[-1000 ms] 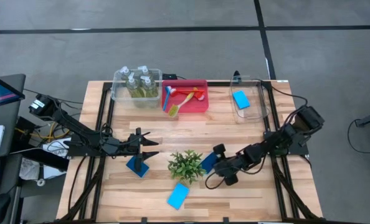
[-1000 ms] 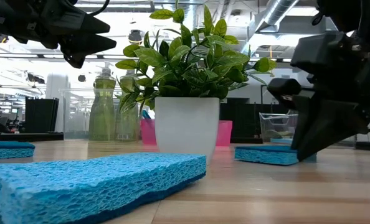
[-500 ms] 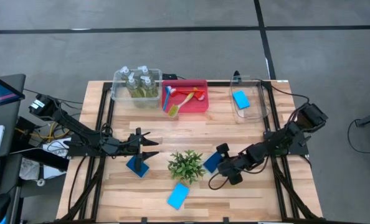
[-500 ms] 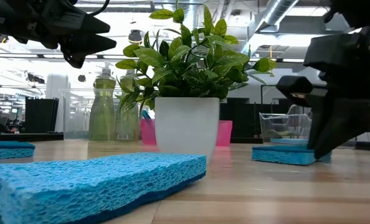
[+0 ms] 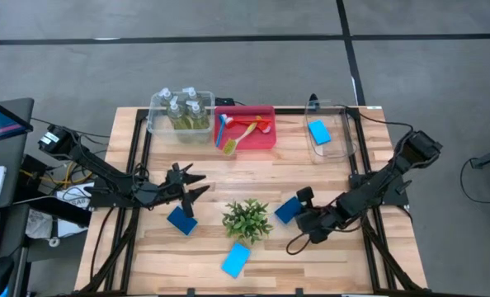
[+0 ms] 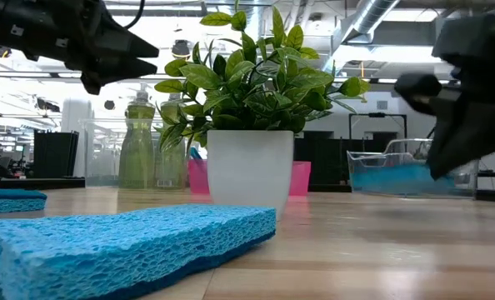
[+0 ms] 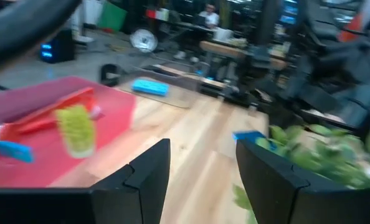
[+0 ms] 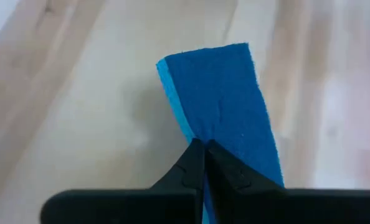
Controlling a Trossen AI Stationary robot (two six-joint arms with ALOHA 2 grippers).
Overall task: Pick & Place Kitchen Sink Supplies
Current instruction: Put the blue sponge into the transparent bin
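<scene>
Overhead, seen whole: right end effector [image 5: 301,208] right of the plant [image 5: 246,219], pinched shut on a dark-blue sponge [image 5: 288,209] by its edge. Close up from the right wrist, same sponge [image 8: 225,106] clamped between closed fingers, lifted over the tabletop [image 8: 85,93]. Shown from above: another dark-blue sponge [image 5: 181,220] lying flat below the left end effector [image 5: 197,182], half open and holding nothing; a light-blue sponge [image 5: 236,259] near the front edge; bottles [image 5: 183,111] in the clear bin [image 5: 152,120]; brushes [image 5: 243,130] in the red bin [image 5: 266,142].
</scene>
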